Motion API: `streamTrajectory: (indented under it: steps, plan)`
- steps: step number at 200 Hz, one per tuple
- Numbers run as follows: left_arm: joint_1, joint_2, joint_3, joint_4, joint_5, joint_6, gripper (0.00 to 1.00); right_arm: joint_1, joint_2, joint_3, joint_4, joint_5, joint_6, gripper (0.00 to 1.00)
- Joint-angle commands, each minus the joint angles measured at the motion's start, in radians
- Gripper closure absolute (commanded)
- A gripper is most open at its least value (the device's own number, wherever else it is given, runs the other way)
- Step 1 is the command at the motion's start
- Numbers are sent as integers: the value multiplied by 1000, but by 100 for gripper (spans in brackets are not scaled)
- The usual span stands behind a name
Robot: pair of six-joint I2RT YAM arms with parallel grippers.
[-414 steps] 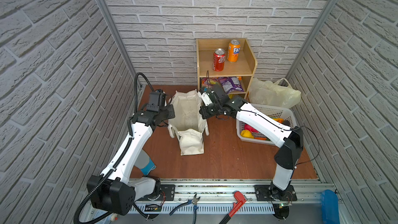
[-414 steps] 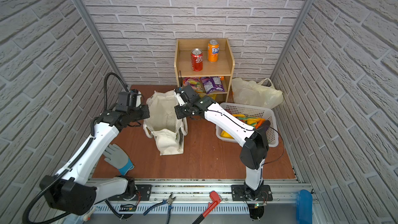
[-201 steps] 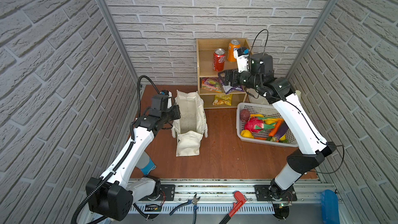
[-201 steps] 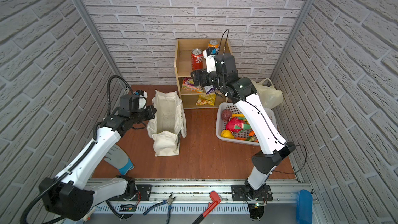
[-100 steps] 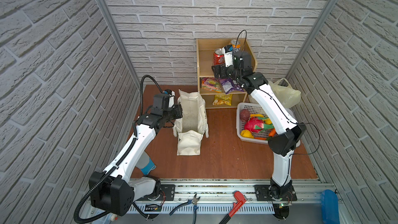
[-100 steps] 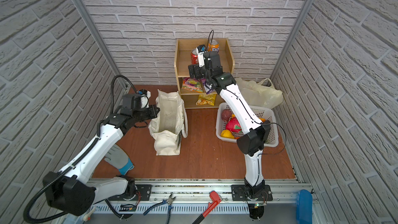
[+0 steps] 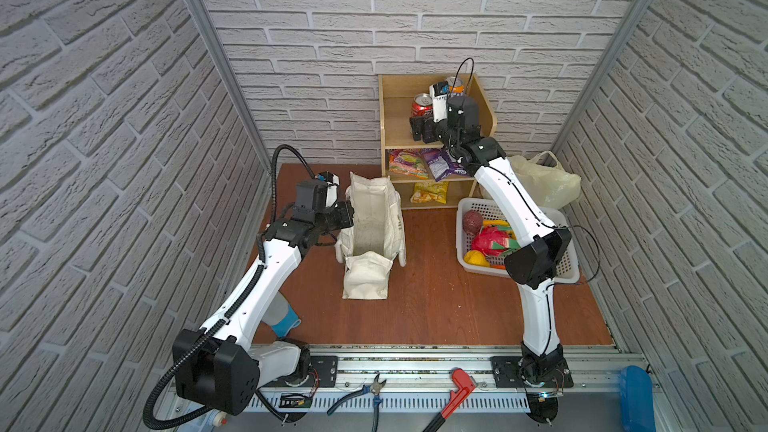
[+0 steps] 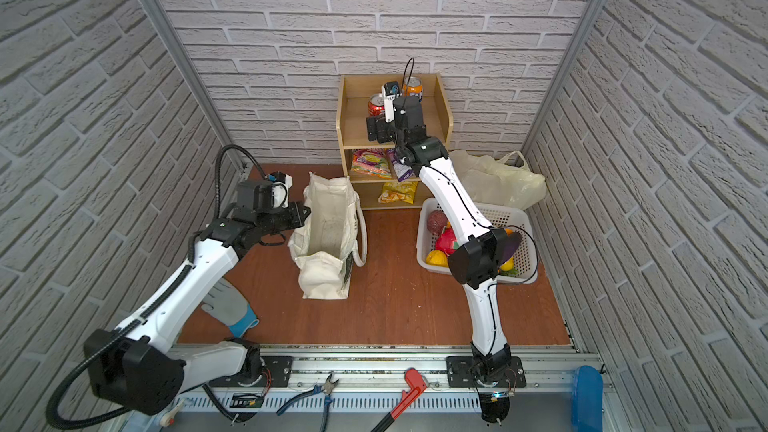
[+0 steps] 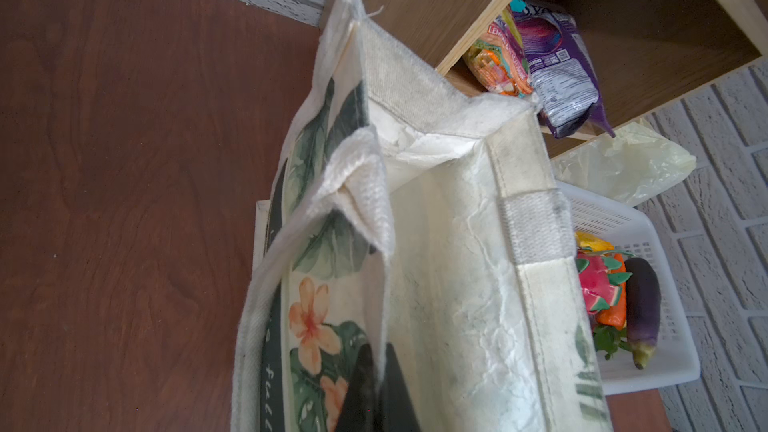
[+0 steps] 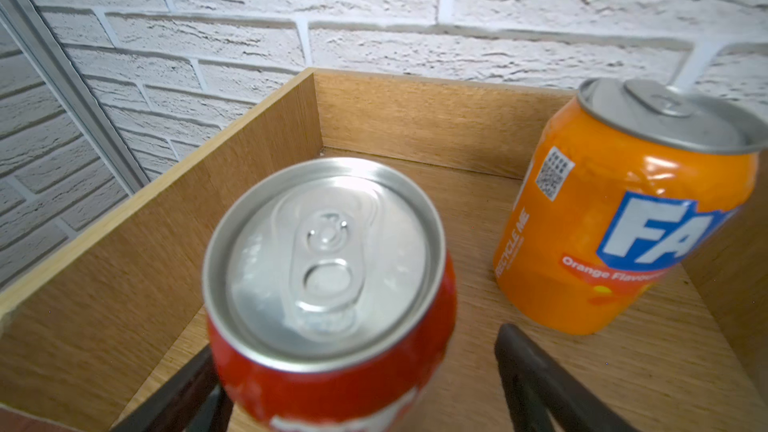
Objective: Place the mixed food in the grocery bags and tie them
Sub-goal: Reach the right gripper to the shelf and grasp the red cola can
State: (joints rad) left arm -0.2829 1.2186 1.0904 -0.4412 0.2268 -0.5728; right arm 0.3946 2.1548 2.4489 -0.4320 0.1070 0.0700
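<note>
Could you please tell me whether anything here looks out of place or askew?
A grey glove with a blue cuff lies on the tabletop under the left arm, unrelated to the groceries. The purple packet juts over its shelf edge. The tote's near end sags outward.

soda can (image 10: 328,292): red body, silver top. 2nd can (image 10: 623,218): orange w/ blue & white logo, silver top. tote (image 9: 457,284): cream, printed w/ green leaves & peach flowers. purple pkt (image 9: 557,64), multicolour pkt (image 9: 496,64), yellow pkt (image 7: 430,192). aubergine (image 9: 642,305): dark purple. dragon fruit (image 9: 598,288): pink-red, green tips. basket (image 9: 673,367): white, perforated. plastic bag (image 7: 544,187): pale yellow. shelf (image 10: 208,222): light wood grain. tabletop (image 9: 124,160): red-brown wood grain. walls (image 7: 332,35): white brick pattern.
</note>
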Motion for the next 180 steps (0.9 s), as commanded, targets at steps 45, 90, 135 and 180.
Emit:
streamTrajectory:
  steps: [45, 90, 135, 180]
  plan:
    - [-6, 17, -23, 39, 13, -4, 100, -3, 28, 45, 82, -41, 14, 14]
    - [-6, 15, -24, 36, 9, -2, 100, -3, 40, 49, 96, -70, 26, 14]
    - [-6, 12, -27, 33, 3, -2, 100, -3, 42, 53, 95, -87, 36, 38]
    - [-6, 7, -29, 28, -3, -2, 100, -3, -11, 50, 85, -127, 43, 74]
